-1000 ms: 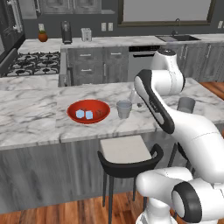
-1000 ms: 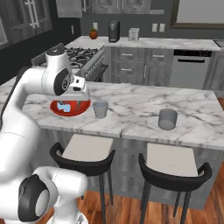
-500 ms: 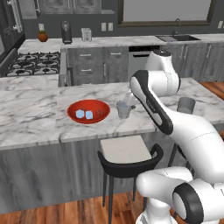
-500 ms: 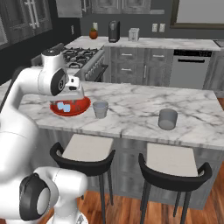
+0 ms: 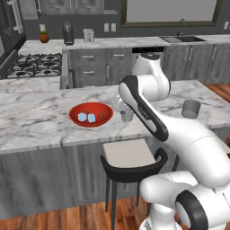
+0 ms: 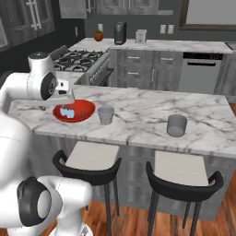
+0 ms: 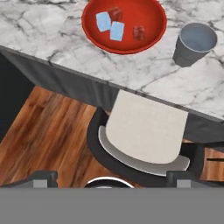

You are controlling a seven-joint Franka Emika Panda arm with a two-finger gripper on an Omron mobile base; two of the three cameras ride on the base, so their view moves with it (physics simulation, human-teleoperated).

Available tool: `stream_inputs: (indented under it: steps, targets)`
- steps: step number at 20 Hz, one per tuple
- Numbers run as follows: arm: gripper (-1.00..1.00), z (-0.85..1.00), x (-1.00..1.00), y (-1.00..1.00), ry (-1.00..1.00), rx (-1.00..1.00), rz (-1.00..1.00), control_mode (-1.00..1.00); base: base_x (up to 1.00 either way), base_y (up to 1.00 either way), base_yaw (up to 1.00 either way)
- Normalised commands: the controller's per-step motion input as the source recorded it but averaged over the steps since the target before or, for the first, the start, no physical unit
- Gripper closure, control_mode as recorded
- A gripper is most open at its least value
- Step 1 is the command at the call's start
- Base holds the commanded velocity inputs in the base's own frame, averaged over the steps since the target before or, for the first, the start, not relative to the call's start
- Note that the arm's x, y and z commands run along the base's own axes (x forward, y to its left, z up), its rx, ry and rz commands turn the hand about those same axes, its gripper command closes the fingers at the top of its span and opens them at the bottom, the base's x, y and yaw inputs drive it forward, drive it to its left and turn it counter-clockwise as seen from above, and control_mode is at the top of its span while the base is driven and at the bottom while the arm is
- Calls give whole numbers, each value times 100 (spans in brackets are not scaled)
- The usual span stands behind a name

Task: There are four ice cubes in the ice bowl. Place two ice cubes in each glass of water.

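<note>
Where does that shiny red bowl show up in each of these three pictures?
Left base view: the red bowl sits left of centre on the marble counter, left of the arm.
Right base view: it lies at the left, partly behind the robot's white arm.
Hand view: it is at the top centre.
Shared landmark: the grey glass stands on the counter beside it in all three.

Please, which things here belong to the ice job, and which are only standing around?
For the job:
- red ice bowl with ice cubes
- nearer glass, beside the bowl
- far glass, further along the counter

Standing around:
- two stools
- stove
- coffee maker
</note>
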Motion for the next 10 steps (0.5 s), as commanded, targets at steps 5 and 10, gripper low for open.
stream_inputs:
  steps: [5, 10]
  targets:
    - [-100, -16, 0, 40, 1, 0, 0, -100, 0, 0, 0]
    - [-100, -29, 9, 18, 7, 0, -1, -100, 0, 0, 0]
